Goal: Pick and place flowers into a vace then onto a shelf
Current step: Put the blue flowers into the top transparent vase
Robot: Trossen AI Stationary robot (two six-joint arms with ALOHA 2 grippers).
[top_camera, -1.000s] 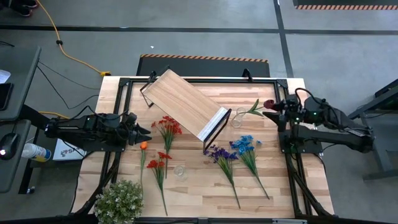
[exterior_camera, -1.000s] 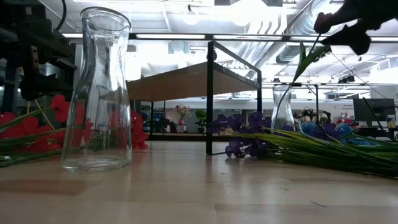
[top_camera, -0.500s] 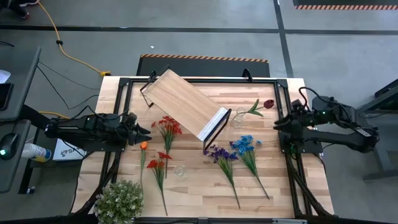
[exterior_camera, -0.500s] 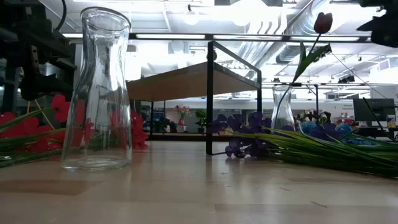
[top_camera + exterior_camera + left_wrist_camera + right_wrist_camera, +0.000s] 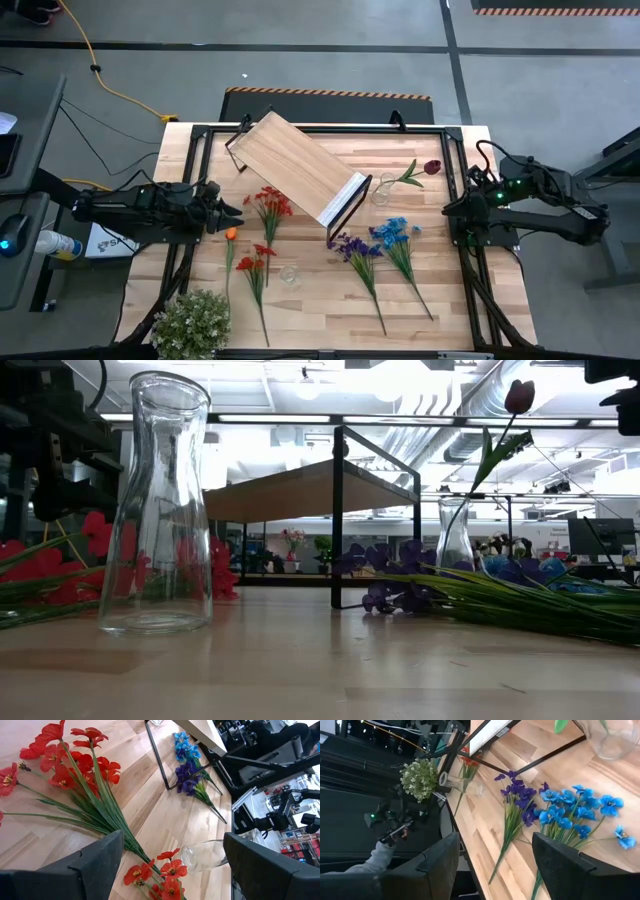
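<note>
A dark red flower stands slanted in the far glass vase, its stem leaning on the rim; the low view shows its bloom high up. Red flowers, an orange sprig, more red flowers, purple flowers and blue flowers lie flat on the table. A second vase stands empty near the front. The shelf stands askew at the far middle. My left gripper is open beside the red flowers. My right gripper is open, right of the blue flowers.
A bushy pale green-white plant stands at the near left corner. The black table frame runs under my right arm. Bare slatted wood lies between the purple flowers and the near edge. A person's sleeve shows beyond the table.
My right gripper has let go of the dark red flower's bloom end and drawn back toward the table's right and near edge. The flower has stayed in the far vase, leaning as before. My left arm has kept still.
</note>
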